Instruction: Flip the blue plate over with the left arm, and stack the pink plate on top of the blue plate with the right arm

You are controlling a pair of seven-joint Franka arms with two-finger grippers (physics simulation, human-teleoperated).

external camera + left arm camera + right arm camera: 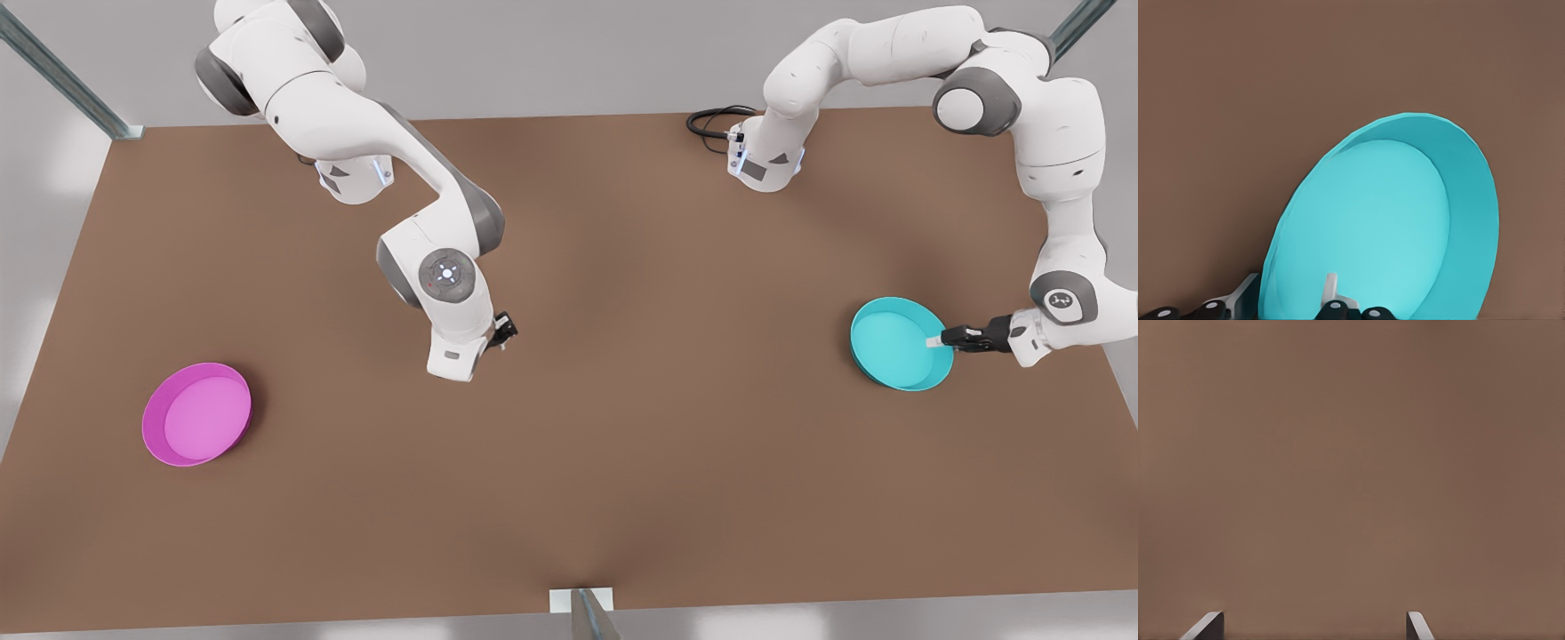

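At the front view's right: the blue plate (pixel 896 343), tilted up off the brown table (pixel 622 444), its rim pinched between the narrowed fingers of the left gripper (pixel 939 340), a hold suited to turning it over. Toward the front view's left: the pink plate (pixel 197 414), flat, hollow up, untouched. Over bare table mid-scene: the right gripper (pixel 1315 628), waiting, jaws wide, holding nothing.

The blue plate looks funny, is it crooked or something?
Yes. The blue plate is tipped up on its edge, not flat like the pink plate. The left end effector pinches its rim, one finger inside, mid-flip. The right end effector hangs open over bare table.
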